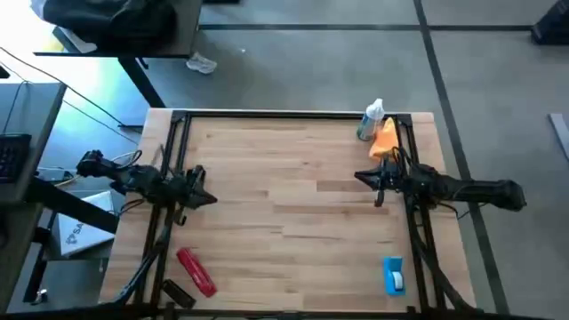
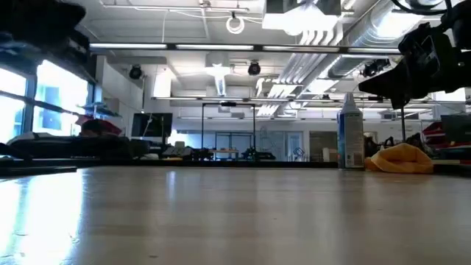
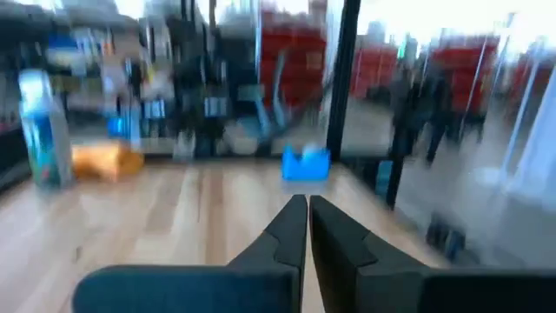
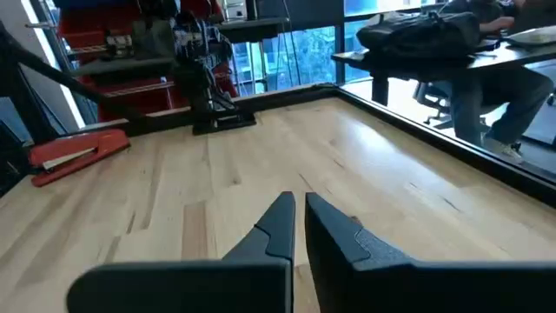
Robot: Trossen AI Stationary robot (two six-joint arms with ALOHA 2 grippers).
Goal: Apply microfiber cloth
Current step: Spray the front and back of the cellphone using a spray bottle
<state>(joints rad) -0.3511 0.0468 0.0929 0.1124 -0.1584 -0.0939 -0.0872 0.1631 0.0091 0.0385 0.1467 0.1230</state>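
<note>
Wooden planks make up the bench (image 1: pixel 293 196), seen from above with two arms over it. One orange microfiber cloth (image 1: pixel 386 140) lies just beyond the right pincer (image 1: pixel 363 178), touching one spray bottle (image 1: pixel 371 120). One red stapler (image 1: pixel 196 270) sits near the left pincer (image 1: pixel 210 197); one blue-and-white item (image 1: pixel 393 275) lies in front of the right arm.

From bench level, cloth (image 2: pixel 402 159) and bottle (image 2: pixel 351 132) stand together beneath the raised right arm.

Left wrist view: left pincer (image 3: pixel 307 213) closed, cloth (image 3: pixel 106 161) far ahead.

Right wrist view: right pincer (image 4: pixel 298 211) closed and empty, stapler (image 4: pixel 80 153) ahead.

Bright window glare, left wrist view motion-blurred, soft shadows
</note>
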